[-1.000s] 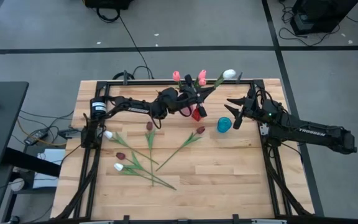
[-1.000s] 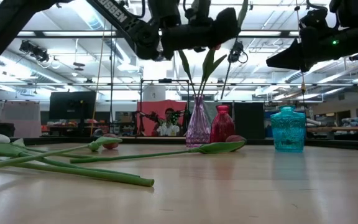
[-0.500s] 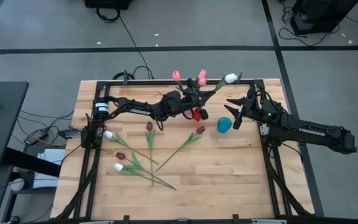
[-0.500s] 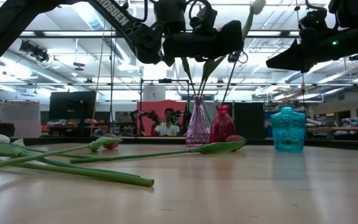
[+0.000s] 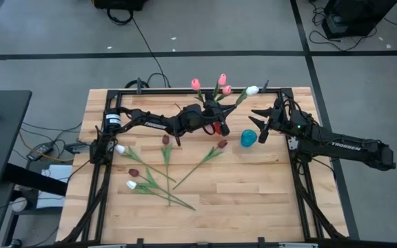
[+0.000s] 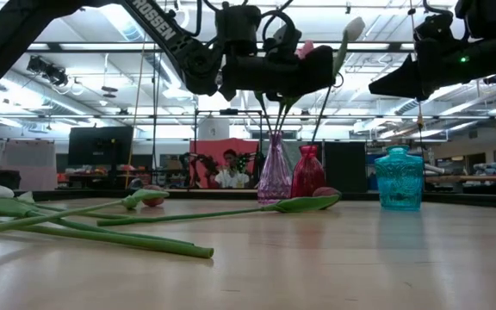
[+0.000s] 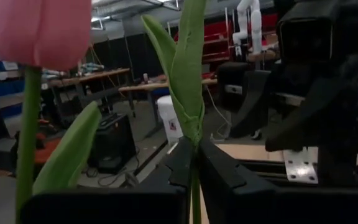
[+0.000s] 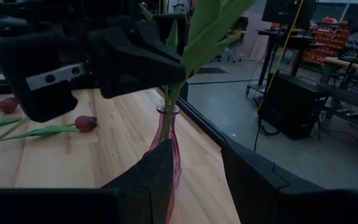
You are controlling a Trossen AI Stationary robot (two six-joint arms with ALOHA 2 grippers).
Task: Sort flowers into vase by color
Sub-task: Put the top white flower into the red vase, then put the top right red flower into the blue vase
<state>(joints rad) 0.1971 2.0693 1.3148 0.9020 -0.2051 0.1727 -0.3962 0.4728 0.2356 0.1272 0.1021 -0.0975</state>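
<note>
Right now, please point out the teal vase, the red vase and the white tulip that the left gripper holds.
teal vase (image 6: 399,179): low view, middle of its body.
red vase (image 6: 307,175): low view, its body.
white tulip (image 5: 253,90): high view, its head.

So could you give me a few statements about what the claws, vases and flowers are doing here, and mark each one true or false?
1. The left claw is shut on the stem of a white tulip. True.
2. The right claw is holding a flower. False: it is open and holds nothing, hovering by the teal vase.
3. All the flowers are already in vases. False: several tulips, such as a maroon one, lie flat on the table.
4. Pink tulips stand in the purple vase. True.
5. The teal vase is full of flowers. False: no flower is in it.
</note>
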